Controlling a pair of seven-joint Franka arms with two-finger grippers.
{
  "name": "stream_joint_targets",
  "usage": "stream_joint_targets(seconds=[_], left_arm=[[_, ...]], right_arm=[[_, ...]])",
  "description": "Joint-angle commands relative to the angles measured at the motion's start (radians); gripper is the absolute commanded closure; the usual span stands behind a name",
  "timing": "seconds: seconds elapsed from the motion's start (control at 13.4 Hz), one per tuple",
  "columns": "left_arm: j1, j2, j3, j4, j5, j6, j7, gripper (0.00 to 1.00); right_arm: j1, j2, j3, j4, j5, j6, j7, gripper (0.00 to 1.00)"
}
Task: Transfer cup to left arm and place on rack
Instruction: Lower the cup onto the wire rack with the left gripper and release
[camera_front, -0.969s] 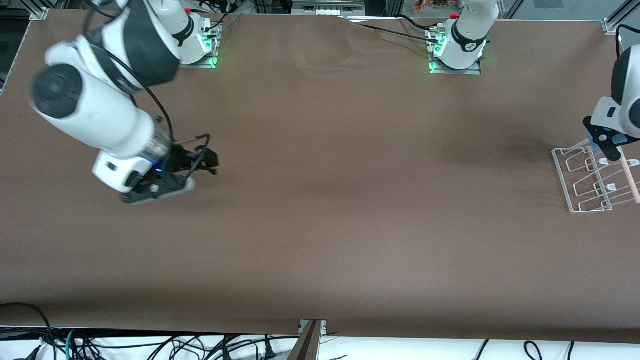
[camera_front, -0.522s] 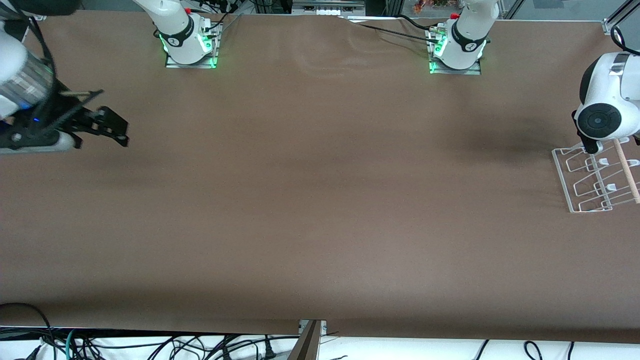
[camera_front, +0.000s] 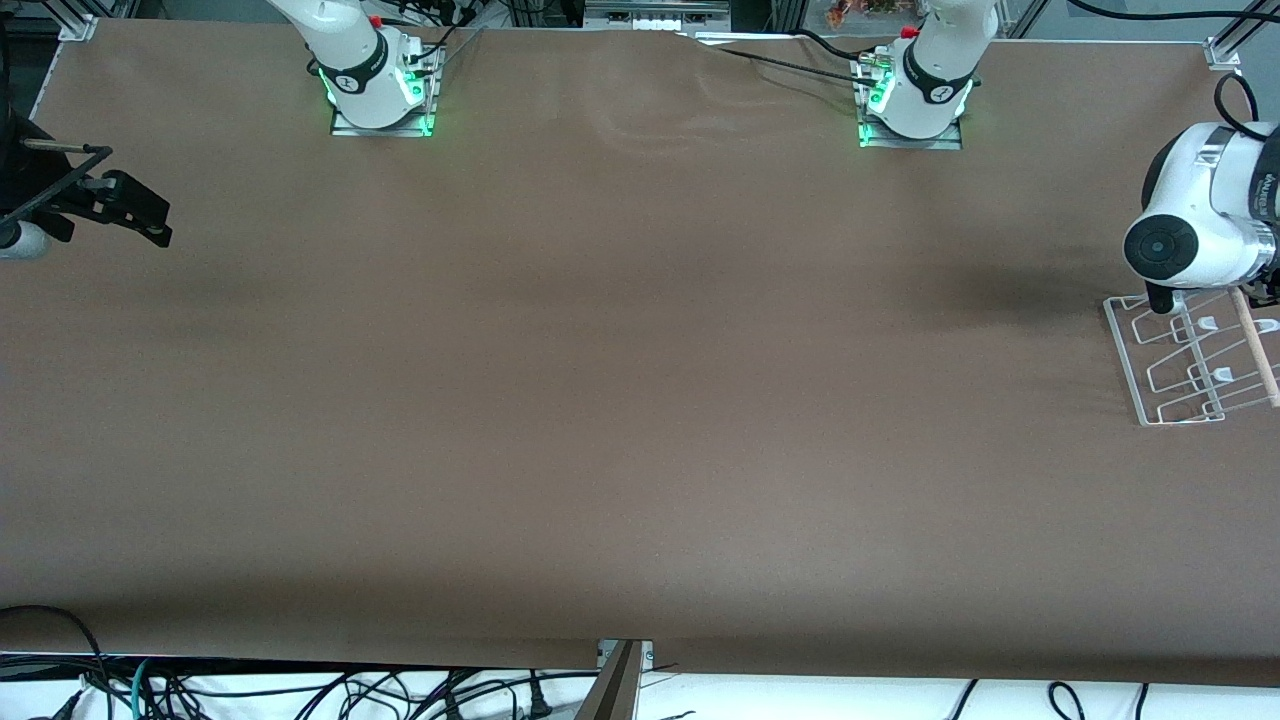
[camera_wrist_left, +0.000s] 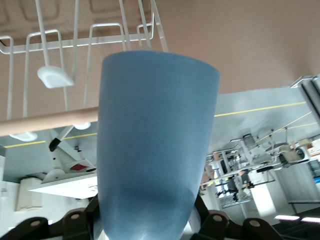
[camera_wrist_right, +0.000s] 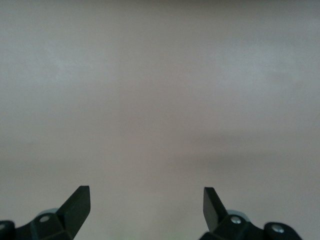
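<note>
The left gripper fingers clasp the cup over the rack; right gripper fingers spread wide.

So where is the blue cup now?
The blue cup is in the left gripper, over the rack at the left arm's end of the table.

Brown table, rack atop.

The front view looks down from high across the table, bases at twelve o'clock. The left wrist view sits close, facing the rack, shared with the front view. The right wrist view faces bare tabletop.
</note>
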Motion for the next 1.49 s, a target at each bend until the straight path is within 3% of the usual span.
stream_joint_targets(seconds=[0.0, 0.82, 1.12, 1.19, 1.27, 1.42], left_arm=[[0.014, -0.013, -0.011, -0.027, 0.049, 0.021, -0.02, 1.0], [0.014, -0.013, -0.011, -0.079, 0.15, 0.11, -0.137, 1.0], [0.017, -0.012, -0.009, -0.079, 0.153, 0.124, -0.126, 0.92], [0.02, -0.012, -0.011, -0.08, 0.153, 0.124, -0.126, 0.81], [0.02, -0.013, -0.011, -0.077, 0.152, 0.124, -0.126, 0.01], [0.021, -0.024, -0.011, -0.077, 0.149, 0.124, -0.125, 0.0]], right_arm=[[-0.008, -0.016, 0.011, -0.015, -0.011, -0.018, -0.026, 0.0], [-0.018, 0.014, 0.007, 0.024, -0.008, -0.018, -0.026, 0.0], [-0.015, 0.014, 0.007, 0.024, -0.007, -0.018, -0.026, 0.0], [-0.017, 0.014, 0.007, 0.024, -0.007, -0.018, -0.026, 0.0], [-0.018, 0.014, 0.007, 0.024, -0.005, -0.018, -0.026, 0.0], [-0.02, 0.015, 0.006, 0.024, -0.005, -0.02, -0.026, 0.0]])
